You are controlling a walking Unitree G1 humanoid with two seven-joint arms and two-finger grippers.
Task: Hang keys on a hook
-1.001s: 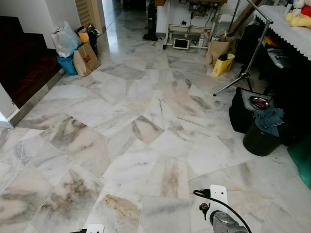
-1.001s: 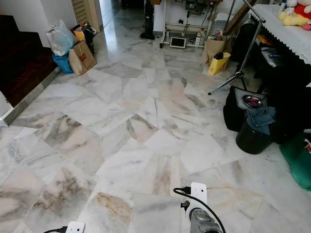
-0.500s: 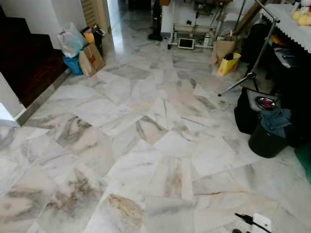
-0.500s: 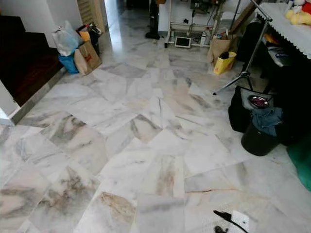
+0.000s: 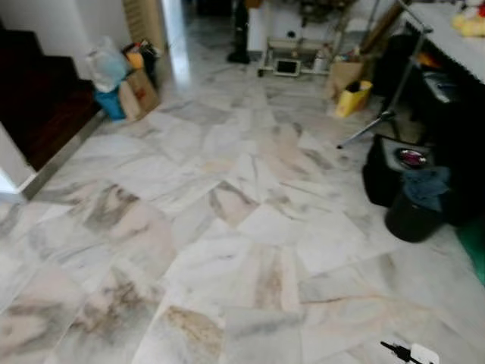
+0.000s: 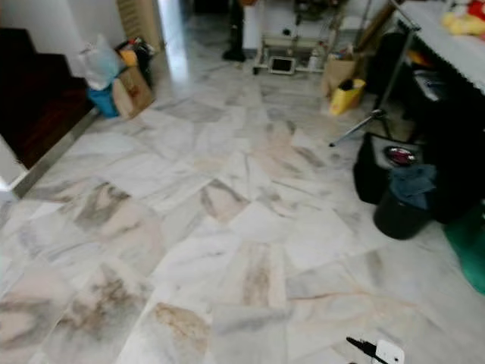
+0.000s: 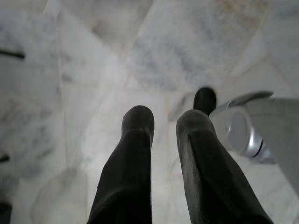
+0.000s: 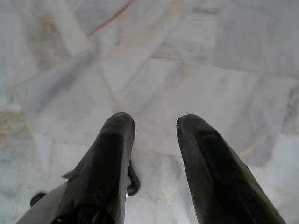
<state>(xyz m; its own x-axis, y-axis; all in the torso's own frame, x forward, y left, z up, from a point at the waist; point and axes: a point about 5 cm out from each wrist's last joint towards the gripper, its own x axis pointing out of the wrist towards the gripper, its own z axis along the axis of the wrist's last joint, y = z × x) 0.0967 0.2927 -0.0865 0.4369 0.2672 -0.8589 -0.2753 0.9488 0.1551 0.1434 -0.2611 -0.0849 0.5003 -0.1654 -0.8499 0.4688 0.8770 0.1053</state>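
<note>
— What differs from a second ago?

— The right arm (image 5: 413, 353), then plainly in the head views at the bottom edge with its silver wrist showing, has dropped to a white tip and black cable in the corner.

— And the left?

— Its white tip at the bottom edge is gone.

— The room?

— The whole picture shifted slightly and went blurry; the camera moved, not the marble floor (image 5: 227, 205).

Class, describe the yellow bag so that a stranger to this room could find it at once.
Start from the white-clothed table along the right side. Beyond its far end, a tall brown paper bag stands on the marble floor. The yellow bag stands right before it, shorter and bright yellow.
</note>
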